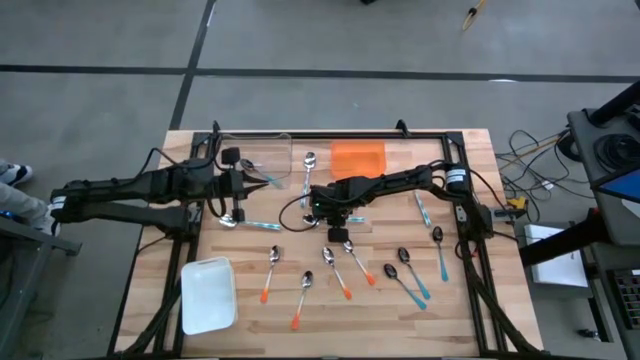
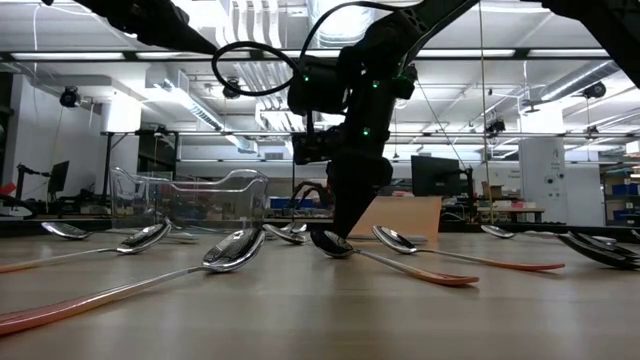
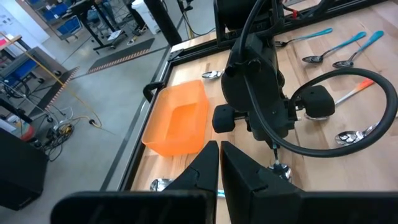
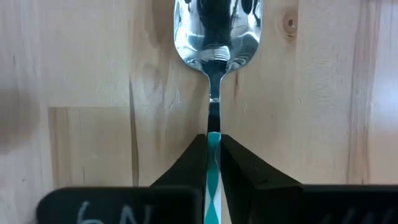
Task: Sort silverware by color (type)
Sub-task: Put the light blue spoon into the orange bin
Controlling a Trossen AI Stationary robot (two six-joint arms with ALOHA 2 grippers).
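Wooden table (image 1: 250, 300) mid-sort | right gripper (image 4: 213, 149) clamps a light-blue-handled spoon (image 4: 214, 56) lying mid-table | left gripper (image 3: 219, 155) closed, empty, beside clear bin (image 1: 262, 152) | next: lift, carry to matching group.

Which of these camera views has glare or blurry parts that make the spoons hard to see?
Low view: near orange-handled spoon lies blurred, ceiling lights glare behind. Right wrist view: sharp; spoon bowl mirrors the room, right gripper pinching its handle. High view: even light, spoons small. Left wrist view: clear.
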